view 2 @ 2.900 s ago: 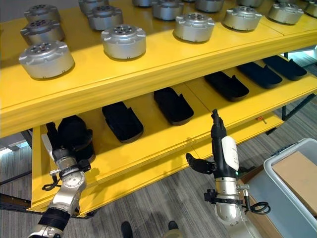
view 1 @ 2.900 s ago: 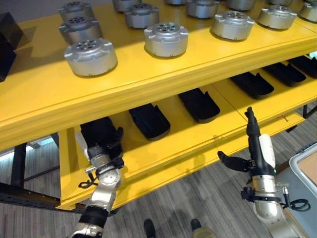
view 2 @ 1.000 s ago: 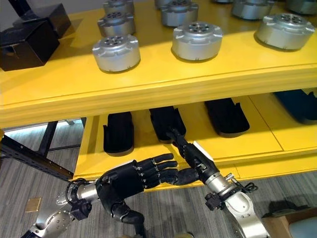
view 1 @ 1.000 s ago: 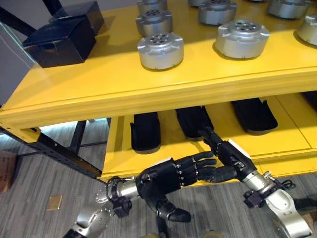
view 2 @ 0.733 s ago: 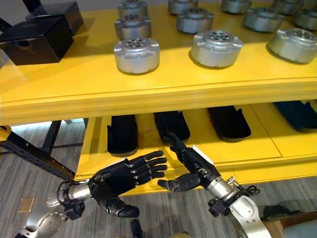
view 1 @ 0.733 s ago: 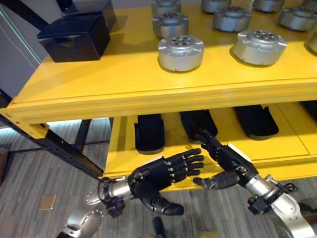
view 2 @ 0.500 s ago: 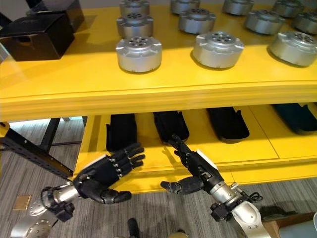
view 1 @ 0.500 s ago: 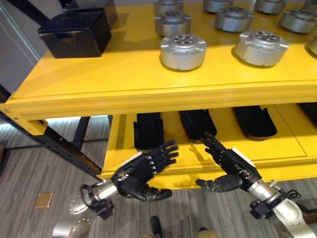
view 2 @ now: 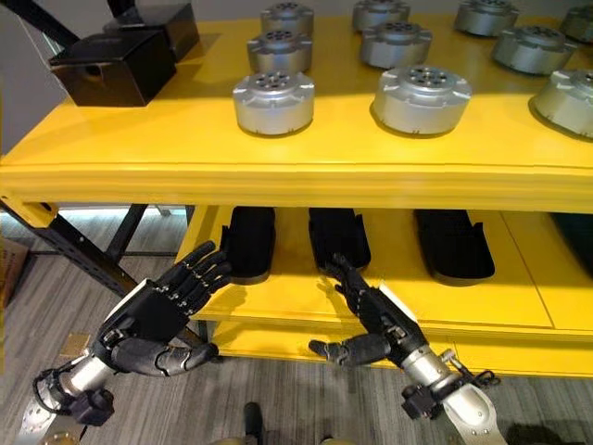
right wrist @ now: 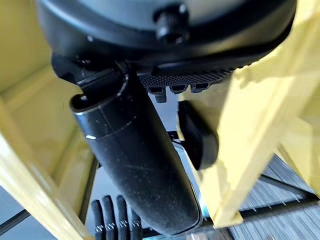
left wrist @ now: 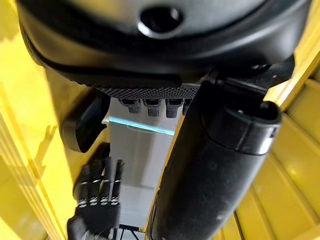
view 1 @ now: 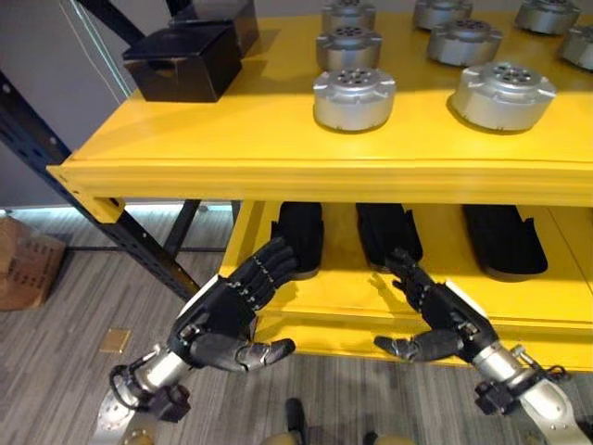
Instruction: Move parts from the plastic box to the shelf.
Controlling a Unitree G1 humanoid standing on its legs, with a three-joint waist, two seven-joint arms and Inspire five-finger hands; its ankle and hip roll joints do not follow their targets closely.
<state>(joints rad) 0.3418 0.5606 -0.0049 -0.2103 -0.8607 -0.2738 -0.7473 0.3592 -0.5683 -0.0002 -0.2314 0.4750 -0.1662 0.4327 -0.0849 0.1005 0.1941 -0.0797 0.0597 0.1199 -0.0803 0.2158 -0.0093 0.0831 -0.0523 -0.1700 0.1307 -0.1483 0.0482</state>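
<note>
Three long black parts (view 1: 301, 236) (view 1: 389, 232) (view 1: 503, 239) lie side by side on the lower board of the yellow shelf (view 1: 278, 171). My left hand (view 1: 222, 320) is open in front of that board's front edge, fingers straight and pointing towards the leftmost black part, holding nothing. My right hand (view 1: 435, 320) is open too, palm turned inwards, fingers reaching over the front edge below the middle black part. The left wrist view looks past the thumb (left wrist: 215, 170) at a black part (left wrist: 85, 127).
Round silver parts (view 1: 354, 95) (view 1: 502, 95) stand in rows on the upper board, with black boxes (view 1: 185, 60) at its left end. A dark steel brace (view 1: 139, 250) slants down left of the shelf. A cardboard box (view 1: 23, 269) sits on the floor at far left.
One second ago the two hands overlapped in front of the lower board. The left hand has since swung away to the left, so they now stand apart. The view has shifted as well.
</note>
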